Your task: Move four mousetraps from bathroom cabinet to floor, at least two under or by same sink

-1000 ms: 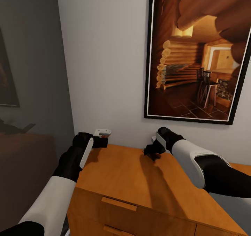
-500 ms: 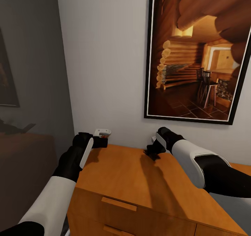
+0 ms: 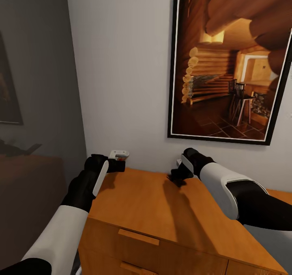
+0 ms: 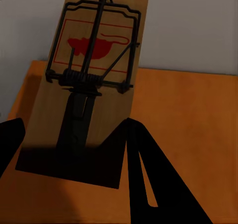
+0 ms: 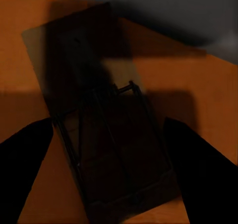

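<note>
White wall (image 3: 121,63) carrying framed cabin picture (image 3: 229,63). Cabinet (image 3: 154,210) standing below. Left gripper (image 3: 118,164) pinching mousetrap (image 4: 89,85) over rear left corner. Right gripper (image 3: 176,176) spreading around second mousetrap (image 5: 106,129), lying flat near rear edge.

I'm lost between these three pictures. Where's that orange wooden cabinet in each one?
Head view: the cabinet fills the lower middle, below the framed picture.
Left wrist view: the cabinet is the orange surface behind the pale mousetrap.
Right wrist view: the cabinet is the orange surface around the shadowed mousetrap.
Shared landmark: the pale wall along the cabinet's back edge.
</note>
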Controlling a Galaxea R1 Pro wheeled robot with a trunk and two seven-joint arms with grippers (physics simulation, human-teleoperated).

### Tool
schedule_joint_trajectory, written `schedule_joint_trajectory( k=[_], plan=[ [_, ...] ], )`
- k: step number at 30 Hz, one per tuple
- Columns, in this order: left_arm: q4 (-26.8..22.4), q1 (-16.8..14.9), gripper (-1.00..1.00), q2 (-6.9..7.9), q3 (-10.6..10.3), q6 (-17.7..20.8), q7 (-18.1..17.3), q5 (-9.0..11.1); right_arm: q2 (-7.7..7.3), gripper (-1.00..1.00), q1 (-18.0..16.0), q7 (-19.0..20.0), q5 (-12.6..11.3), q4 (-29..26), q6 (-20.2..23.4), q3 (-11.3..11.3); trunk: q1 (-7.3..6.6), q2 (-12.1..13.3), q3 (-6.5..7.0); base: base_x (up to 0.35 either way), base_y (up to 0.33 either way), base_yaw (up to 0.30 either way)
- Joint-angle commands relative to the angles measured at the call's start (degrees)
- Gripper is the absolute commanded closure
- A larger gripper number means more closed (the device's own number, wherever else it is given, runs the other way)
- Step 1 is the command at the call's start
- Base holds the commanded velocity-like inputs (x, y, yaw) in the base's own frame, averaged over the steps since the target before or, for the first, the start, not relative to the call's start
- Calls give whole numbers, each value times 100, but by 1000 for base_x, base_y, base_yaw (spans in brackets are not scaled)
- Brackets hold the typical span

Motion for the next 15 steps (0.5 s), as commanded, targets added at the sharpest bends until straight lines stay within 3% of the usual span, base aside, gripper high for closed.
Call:
schedule_joint_trajectory(
  k=[1, 15],
  plan=[
    [-8, -5, 100, 0, 1, 27, -3, 1, 0, 100, 2, 59, -90, 1, 29, -23, -1, -4, -9, -184, 0, 0],
    [-12, -5, 100, 0, -5, 31, -3, -18, 14, 100, 1, 66, -84, -160, 466, -35, -1, -4, -9, -318, 0, 0]
  ],
)
